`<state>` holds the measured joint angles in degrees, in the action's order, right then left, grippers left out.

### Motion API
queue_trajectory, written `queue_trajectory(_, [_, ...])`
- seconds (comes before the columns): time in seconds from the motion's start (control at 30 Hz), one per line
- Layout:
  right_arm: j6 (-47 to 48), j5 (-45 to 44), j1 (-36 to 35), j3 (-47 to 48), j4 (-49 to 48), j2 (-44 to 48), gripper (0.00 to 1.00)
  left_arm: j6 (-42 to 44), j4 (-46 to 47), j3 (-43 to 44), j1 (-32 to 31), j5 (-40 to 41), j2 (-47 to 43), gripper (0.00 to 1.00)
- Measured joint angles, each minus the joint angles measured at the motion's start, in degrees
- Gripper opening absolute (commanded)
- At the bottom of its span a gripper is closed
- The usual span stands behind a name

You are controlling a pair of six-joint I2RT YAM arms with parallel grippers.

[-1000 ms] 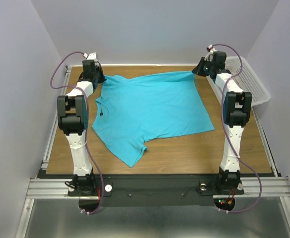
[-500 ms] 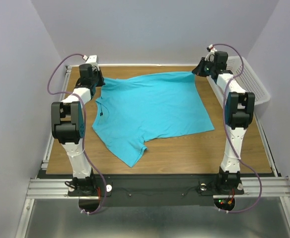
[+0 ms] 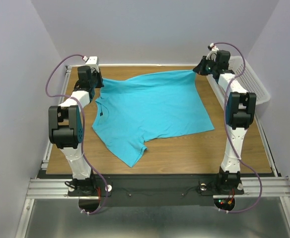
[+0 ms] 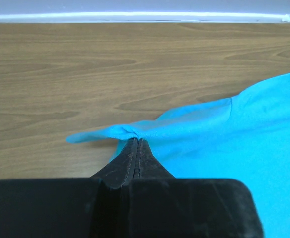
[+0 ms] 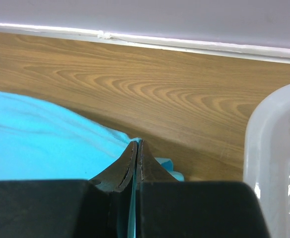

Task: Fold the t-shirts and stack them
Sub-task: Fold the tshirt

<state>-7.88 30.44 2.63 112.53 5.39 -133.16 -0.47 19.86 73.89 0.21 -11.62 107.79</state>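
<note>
Two closed grippers pin the far edge of one turquoise t-shirt between them. The left gripper is clamped on a bunched tip of cloth at the far-left corner, probably the sleeve end, though the pinch is too crumpled to be sure. The right gripper is shut on the far-right corner of the hem.

The shirt lies on the wooden surface with its long axis running across the arms, collar and dark label on the left side and hem on the right. Its far edge hangs slightly raised between the two grips. From both grippers the whole body of the garment spreads toward the arm bases, so any fold would have to carry that far edge back toward the near side. Each arm is matched to its own corner and neither is closer to the other's. The near sleeve sticks out toward the bases, loose and flat.

The cloth looks thin and limp, and will likely sag in the middle unless the two grips move together. A strip of bare wood lies open between the shirt and the near rail. The back wall stands close behind both grippers. The white perforated basket sits just beside the right gripper, so room there is tight.
</note>
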Motion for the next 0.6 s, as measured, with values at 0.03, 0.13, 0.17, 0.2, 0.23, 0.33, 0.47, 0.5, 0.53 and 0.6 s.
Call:
queue_trajectory(0.03, [0.11, 0.13, 0.17, 0.0, -0.11, 0.0, 0.01, 0.28, -0.59, -0.02, 0.0, 0.31, 0.0, 0.0])
queue_trajectory(0.13, [0.07, 0.63, 0.83, -0.02, -0.5, 0.07, 0.01, 0.72, -1.46, 0.0, 0.0, 1.38, 0.0, 0.0])
queue_trajectory(0.17, [-0.04, 0.85, 1.07, -0.02, -0.63, 0.07, 0.01, 0.76, -1.86, 0.04, 0.0, 1.9, 0.02, 0.0])
queue_trajectory(0.2, [-0.09, 1.14, 1.27, -0.02, -0.85, 0.07, 0.01, 0.83, -2.19, 0.07, 0.0, 2.36, 0.02, 0.0])
queue_trajectory(0.23, [-0.2, 1.46, 1.49, -0.02, -0.98, 0.07, 0.01, 0.87, -2.49, 0.11, 0.0, 2.73, 0.02, 0.0])
queue_trajectory(0.33, [-0.63, 2.03, 1.86, -0.04, -1.55, 0.07, 0.01, 0.9, -4.07, 1.11, 0.0, 4.17, 0.17, 0.0])
queue_trajectory(0.47, [-1.33, 3.02, 1.97, -0.04, -2.84, 0.07, 0.01, 1.07, -4.74, 3.52, 0.0, 5.33, 0.81, 0.0])
queue_trajectory(0.5, [-1.6, 3.23, 1.99, -0.04, -3.15, 0.07, 0.01, 1.16, -4.79, 3.98, 0.0, 5.66, 0.94, 0.0])
queue_trajectory(0.53, [-1.99, 3.45, 1.99, -0.04, -3.32, 0.07, 0.01, 1.33, -4.81, 4.33, 0.0, 5.95, 1.03, 0.0])
queue_trajectory(0.6, [-2.6, 4.11, 2.16, -0.04, -3.69, 0.07, 0.01, 1.55, -4.9, 4.55, 0.0, 6.19, 1.09, 0.0])
